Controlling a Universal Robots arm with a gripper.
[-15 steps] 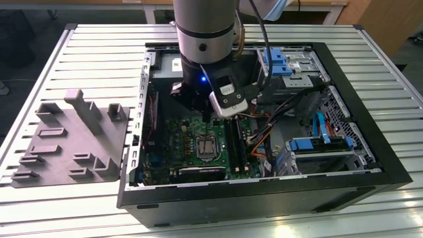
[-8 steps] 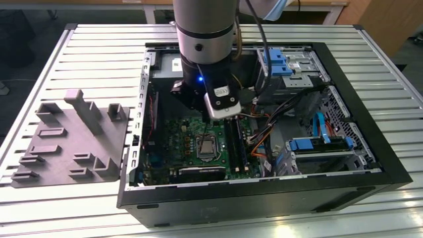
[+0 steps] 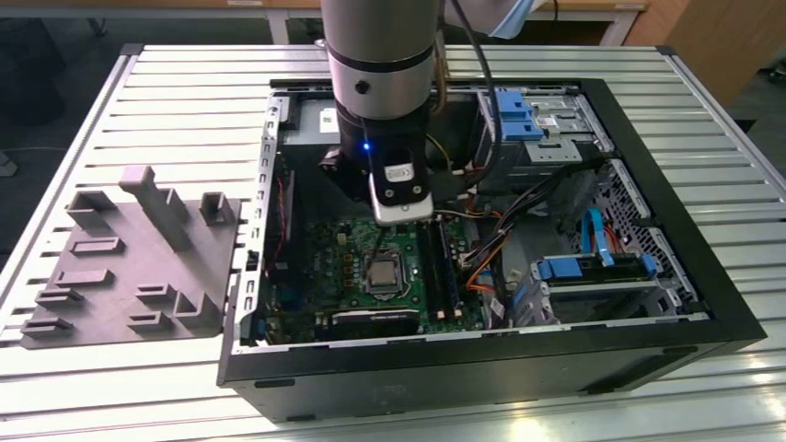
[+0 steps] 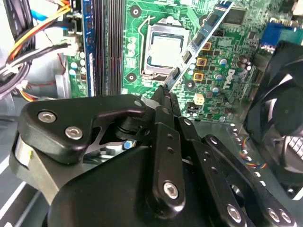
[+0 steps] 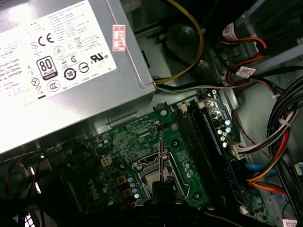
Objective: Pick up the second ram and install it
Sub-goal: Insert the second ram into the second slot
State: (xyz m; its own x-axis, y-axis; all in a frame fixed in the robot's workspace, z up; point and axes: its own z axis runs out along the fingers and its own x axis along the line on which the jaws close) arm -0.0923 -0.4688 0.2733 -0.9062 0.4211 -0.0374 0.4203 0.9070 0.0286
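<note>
Fingers [image 4: 166,101] tight on second ram [image 4: 201,40]

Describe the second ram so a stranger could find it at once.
Inside the open computer case, find the green motherboard and its silver processor socket. Over that socket the gripper pinches the second ram, a slim bluish board; unlike the black memory slots nearby, it stands off the motherboard.

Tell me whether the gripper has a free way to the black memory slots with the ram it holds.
Probably yes. The gripper, shut on the second ram, hangs above the processor socket, beside the memory slots. Nothing lies across the slots; the cables sit off past them.
</note>
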